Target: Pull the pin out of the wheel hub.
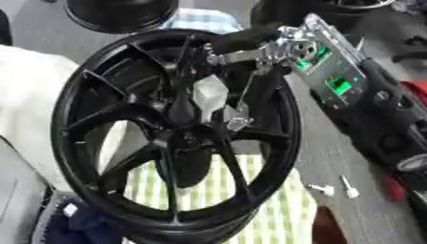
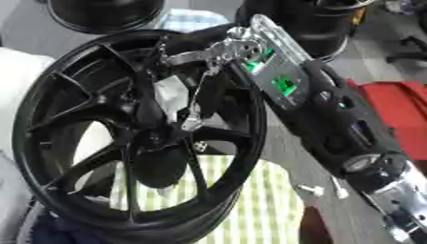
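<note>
A black multi-spoke wheel lies flat, its face turned up. My right arm reaches in from the lower right, and its hand sits over the wheel's upper rim. Fingers curl down through the spokes to the hub. A small silver pin shows just above and right of the hub centre, pinched at the fingertips. How far it stands out of the hub is hidden by the fingers. My left hand shows in neither view.
The wheel rests on a green-checked cloth. Two small white bolts lie on the grey floor to the right. Another black wheel stands behind, a red object at the right, white fabric at the left.
</note>
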Controlling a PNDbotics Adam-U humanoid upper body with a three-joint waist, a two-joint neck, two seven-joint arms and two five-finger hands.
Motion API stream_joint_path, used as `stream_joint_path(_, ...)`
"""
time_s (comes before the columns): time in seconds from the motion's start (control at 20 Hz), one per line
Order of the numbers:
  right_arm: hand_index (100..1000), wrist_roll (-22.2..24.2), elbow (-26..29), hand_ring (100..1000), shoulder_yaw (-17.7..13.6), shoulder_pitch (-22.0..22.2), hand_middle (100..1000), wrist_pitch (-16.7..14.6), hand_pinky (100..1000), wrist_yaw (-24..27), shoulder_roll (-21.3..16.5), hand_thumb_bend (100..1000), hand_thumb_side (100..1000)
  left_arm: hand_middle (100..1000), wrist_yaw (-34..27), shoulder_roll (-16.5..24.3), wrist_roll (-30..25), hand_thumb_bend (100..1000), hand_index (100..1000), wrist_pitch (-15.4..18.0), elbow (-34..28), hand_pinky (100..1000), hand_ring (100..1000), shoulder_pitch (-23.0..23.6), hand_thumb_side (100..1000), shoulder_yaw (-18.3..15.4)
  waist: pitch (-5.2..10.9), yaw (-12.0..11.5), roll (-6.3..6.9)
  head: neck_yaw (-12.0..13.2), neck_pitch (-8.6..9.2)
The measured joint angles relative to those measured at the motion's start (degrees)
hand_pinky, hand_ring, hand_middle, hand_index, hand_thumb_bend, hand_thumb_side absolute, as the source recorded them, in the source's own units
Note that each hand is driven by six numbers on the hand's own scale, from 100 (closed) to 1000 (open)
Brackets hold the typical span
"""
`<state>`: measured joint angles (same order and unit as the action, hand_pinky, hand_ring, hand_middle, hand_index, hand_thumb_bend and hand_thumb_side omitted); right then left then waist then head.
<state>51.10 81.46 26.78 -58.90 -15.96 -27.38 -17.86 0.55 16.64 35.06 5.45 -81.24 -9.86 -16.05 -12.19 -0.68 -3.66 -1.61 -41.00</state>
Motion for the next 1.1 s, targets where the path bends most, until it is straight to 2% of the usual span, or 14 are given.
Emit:
stream_joint_path(0.25, 838, -1.5, 1.4, 768, -2.7, 0.7, 769, 3.8, 778, -3.2, 0.2, 542, 355, 501, 0.0, 0.0, -0.1, 799, 706, 0.1, 0.2, 702, 654, 0.2, 392, 0.0, -0.05, 0.1, 0.03, 0.0, 0.4)
stream_joint_path(0.5, 832, -3.2, 1.7, 760, -3.1, 1.2, 758, 7.8, 764, -5.7, 0.5, 518, 328, 502, 0.0, 0.0, -0.2, 798, 706, 0.1, 0.3, 702, 655, 0.2, 393, 0.0, -0.08, 0.1, 0.09, -0.2, 0.82)
stream_joint_path(1.1, 785, -0.5, 0.7, 736, -3.0, 1.2, 706, 8.5, 748, -6.5, 0.9, 454, 200, 503, 0.1, 0.0, -0.6, 794, 705, 0.1, 0.3, 703, 657, 0.2, 394, 0.3, -0.31, -0.2, 0.39, -1.1, 0.77)
